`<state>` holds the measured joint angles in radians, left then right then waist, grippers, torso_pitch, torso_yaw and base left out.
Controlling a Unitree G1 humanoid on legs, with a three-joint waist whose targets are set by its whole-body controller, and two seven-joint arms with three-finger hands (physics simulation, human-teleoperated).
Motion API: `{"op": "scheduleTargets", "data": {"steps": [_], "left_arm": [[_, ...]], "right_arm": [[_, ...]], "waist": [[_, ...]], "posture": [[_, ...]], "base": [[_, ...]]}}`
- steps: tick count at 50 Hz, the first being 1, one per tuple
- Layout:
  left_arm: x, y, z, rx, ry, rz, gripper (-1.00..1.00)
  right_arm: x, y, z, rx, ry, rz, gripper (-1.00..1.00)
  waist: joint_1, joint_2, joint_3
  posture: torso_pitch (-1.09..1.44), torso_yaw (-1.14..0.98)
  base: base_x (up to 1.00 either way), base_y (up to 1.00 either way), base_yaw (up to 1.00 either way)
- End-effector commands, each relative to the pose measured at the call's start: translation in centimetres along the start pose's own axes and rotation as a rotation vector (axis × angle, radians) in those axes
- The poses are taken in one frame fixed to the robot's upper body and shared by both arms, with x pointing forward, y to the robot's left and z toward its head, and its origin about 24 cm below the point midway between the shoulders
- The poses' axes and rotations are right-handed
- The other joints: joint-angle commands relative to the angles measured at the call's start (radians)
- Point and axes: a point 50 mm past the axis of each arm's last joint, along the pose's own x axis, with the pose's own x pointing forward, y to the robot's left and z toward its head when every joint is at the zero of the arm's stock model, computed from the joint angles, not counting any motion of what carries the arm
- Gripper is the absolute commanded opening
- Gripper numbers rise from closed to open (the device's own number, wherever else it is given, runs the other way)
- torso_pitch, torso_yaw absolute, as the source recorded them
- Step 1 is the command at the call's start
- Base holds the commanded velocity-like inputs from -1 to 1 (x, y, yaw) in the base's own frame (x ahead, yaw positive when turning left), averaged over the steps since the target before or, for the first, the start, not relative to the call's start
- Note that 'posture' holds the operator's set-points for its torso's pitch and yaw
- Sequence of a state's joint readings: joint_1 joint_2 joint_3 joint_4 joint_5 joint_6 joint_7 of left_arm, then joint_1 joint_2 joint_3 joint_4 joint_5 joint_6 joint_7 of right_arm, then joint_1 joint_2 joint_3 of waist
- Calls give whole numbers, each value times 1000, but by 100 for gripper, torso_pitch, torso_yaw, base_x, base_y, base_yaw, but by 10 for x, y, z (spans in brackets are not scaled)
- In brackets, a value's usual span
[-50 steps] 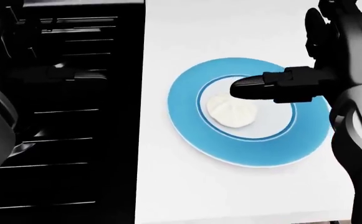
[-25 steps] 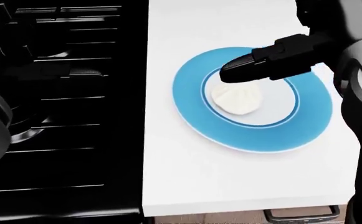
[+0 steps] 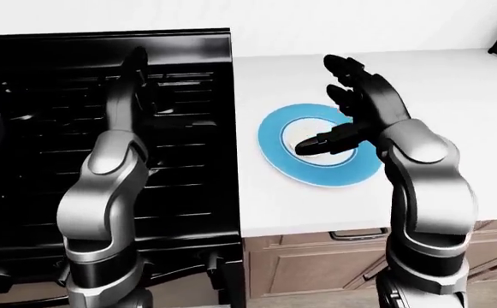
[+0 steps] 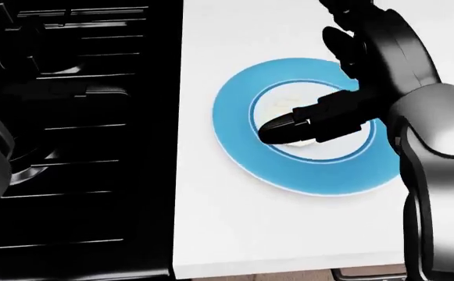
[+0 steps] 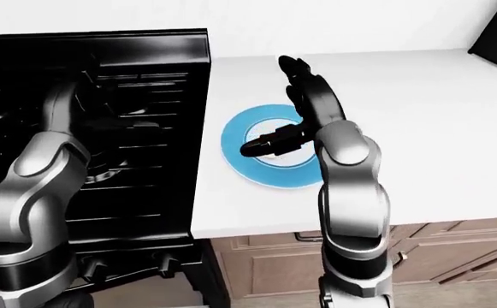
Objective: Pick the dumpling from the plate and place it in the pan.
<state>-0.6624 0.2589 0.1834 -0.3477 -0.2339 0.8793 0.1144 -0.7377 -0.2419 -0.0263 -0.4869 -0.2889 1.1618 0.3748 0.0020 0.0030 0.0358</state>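
I see a white countertop [image 3: 454, 83] filling the right of my eye views, evenly lit and without strong shadows. To its left sits a black stove [image 3: 188, 128] with grate bars running across it, its raised rear panel [image 3: 103, 42] against a plain white wall [image 3: 231, 13]. Below the counter edge I make out brown wooden cabinet fronts [image 5: 454, 256] with 1 metal drawer handle [image 3: 355, 235].

White counter [image 4: 289, 234] lies bare around the blue plate [image 4: 242, 152]; the right hand [image 4: 321, 120] hangs over the plate's middle, and the black stove [image 3: 171, 96] borders the counter's left edge
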Motion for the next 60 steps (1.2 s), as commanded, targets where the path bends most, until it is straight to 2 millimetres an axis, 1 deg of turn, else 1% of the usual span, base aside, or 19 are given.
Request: {"op": "scheduleTargets", "data": {"steps": [1,2,5,11,13,16,18,23,27,32,40,41,43,60], "left_arm": [[-2,0,18,1,-91,2,100],[-2,0,18,1,-91,2,100],[-2,0,18,1,-91,2,100],[-1,0,18,1,-91,2,100],[-2,0,18,2,-91,2,100],[-1,1,18,1,-91,2,100],[-1,1,18,1,-92,3,100],[-1,0,18,1,-91,1,100],[-2,0,17,1,-90,2,100],[-2,1,18,0,-89,2,100],[-1,1,18,1,-90,3,100],[-1,1,18,1,-90,3,100],[-1,1,18,0,-90,3,100],[-1,1,17,1,-90,2,100]], "right_arm": [[-4,-4,13,-27,-76,-31,75],[-3,-4,12,-27,-74,-31,73],[0,-2,7,-31,-63,-28,75],[1,0,2,-34,-52,-22,72],[1,1,0,-34,-46,-18,59],[3,2,-2,-33,-41,-15,65],[3,2,-2,-32,-40,-15,65],[3,4,-7,-33,-26,-8,61],[6,4,-13,-33,-18,-4,62],[7,4,-16,-35,-7,-2,62],[12,5,-21,-24,5,-4,56],[12,5,-22,-22,6,-5,55],[14,4,-23,-19,9,-8,42],[21,2,-30,-5,20,-25,47]], "waist": [[0,1,-26],[0,1,-27],[-1,2,-27],[-3,4,-28],[-3,4,-28],[-4,4,-28],[-4,4,-28],[-4,4,-27],[-5,4,-27],[-5,4,-27],[-5,5,-28],[-5,5,-28],[-5,5,-28],[-3,4,-31]], "posture": [[0,0],[0,0],[0,0],[0,0],[0,0],[0,0],[0,0],[0,0],[0,0],[0,0],[0,0],[0,0],[0,0],[0,0]], "base": [[0,0,0],[0,0,0],[0,0,0],[0,0,0],[0,0,0],[0,0,0],[0,0,0],[0,0,0],[0,0,0],[0,0,0],[0,0,0],[0,0,0],[0,0,0],[0,0,0]]}}
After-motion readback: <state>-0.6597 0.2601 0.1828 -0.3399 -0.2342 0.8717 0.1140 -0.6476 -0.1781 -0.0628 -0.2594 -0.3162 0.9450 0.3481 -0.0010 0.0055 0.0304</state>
